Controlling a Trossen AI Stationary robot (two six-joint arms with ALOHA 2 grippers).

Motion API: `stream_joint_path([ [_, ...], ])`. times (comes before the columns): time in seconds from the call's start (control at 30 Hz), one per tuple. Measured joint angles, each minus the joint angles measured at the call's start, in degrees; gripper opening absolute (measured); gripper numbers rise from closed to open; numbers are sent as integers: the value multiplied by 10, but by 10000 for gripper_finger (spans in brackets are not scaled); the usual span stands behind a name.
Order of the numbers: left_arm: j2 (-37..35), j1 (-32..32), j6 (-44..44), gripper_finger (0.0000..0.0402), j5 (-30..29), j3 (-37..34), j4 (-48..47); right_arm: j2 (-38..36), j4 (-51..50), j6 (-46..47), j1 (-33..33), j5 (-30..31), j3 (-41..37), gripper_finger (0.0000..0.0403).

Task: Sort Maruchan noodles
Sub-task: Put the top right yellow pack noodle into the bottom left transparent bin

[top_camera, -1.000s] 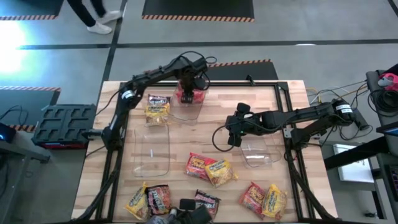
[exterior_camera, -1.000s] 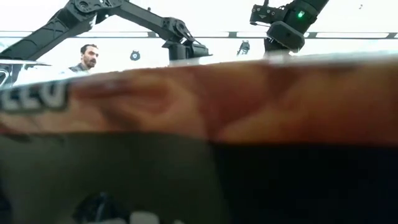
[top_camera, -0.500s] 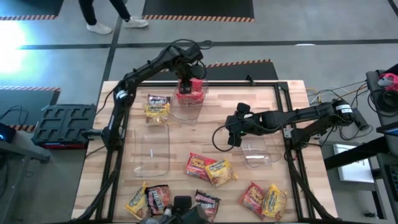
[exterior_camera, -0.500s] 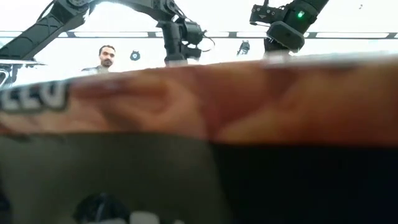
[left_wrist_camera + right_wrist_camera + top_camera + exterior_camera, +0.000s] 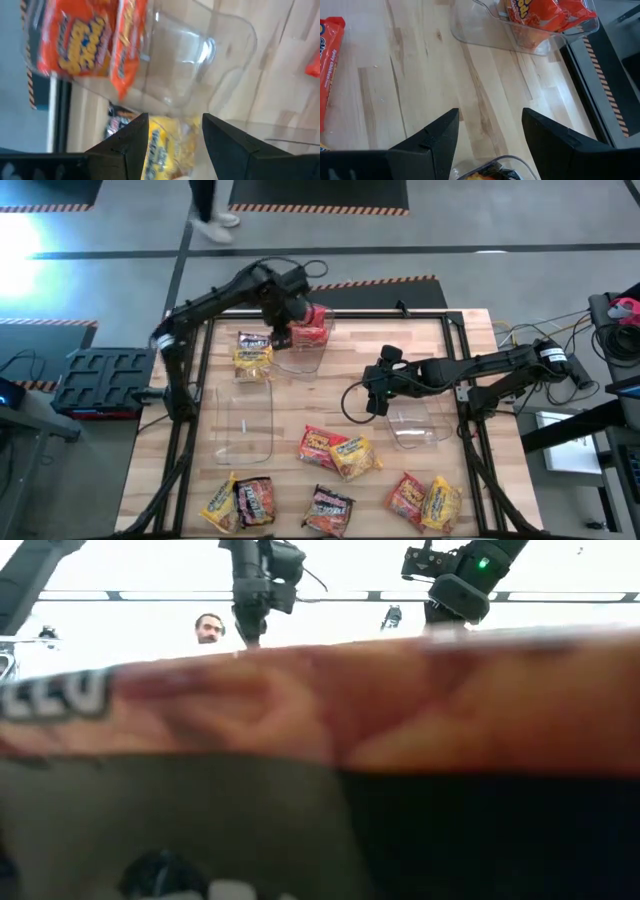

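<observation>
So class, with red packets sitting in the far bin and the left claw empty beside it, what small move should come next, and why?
Probably swing the left claw toward the front of the table to fetch another red packet. Its jaws stand open with nothing between them, red packets already lie in the far clear bin, and loose packets lie unsorted near the front edge. The right claw waits open mid-table.

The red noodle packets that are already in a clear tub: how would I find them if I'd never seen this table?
Start at the wooden table and look to its far edge, seen from above. A clear tub stands there, just below the left arm's fingers, and the red packets sit at the tub's far end. They are the only red packets inside a tub; the other red ones lie loose near the table's front edge.
</observation>
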Motion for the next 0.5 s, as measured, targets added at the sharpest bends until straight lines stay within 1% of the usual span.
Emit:
stream_joint_path([
  [0.13,-117,-37,-76,168,-22,-162,85,0,0,0,0,0,0,208],
  [0.3,-257,-89,-204,168,-78,-360,220,0,1,0,0,0,0,208],
  [0.4,-325,-113,-275,168,-107,-454,287,0,2,0,0,0,0,208],
  [0.5,-377,-121,-332,168,-126,-535,340,0,2,0,0,0,0,208],
])
